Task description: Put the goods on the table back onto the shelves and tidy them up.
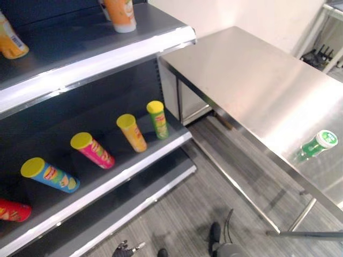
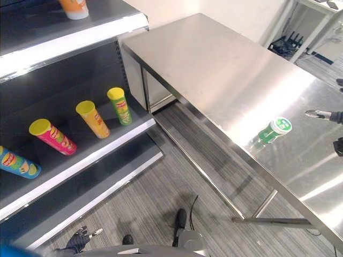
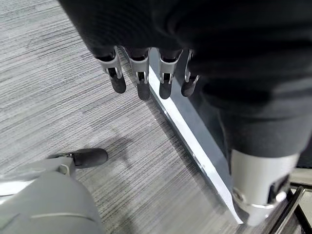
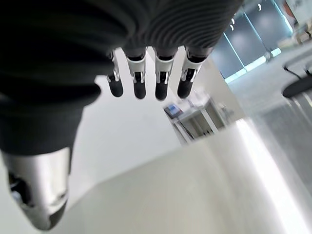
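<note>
Steel worktop (image 2: 214, 64) beside shelves (image 1: 102, 59) holding tube cans (image 1: 132, 132). One green bottle (image 2: 274, 130) stands near the worktop's front edge — approach step. Right robot hand (image 2: 321, 114) relaxed, empty, nearby; left robot hand (image 3: 141, 73) hangs loose — reach next.

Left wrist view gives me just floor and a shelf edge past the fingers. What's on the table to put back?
Observer: One green bottle with a white cap, near the table's front edge.
Operator: Is the right hand on it?
Observer: No. The right hand hovers over the table to the bottle's right, apart from it, fingers straight and holding nothing.
Operator: What's on the shelves?
Observer: The middle shelf holds a row of snack tubes with yellow lids.
</note>
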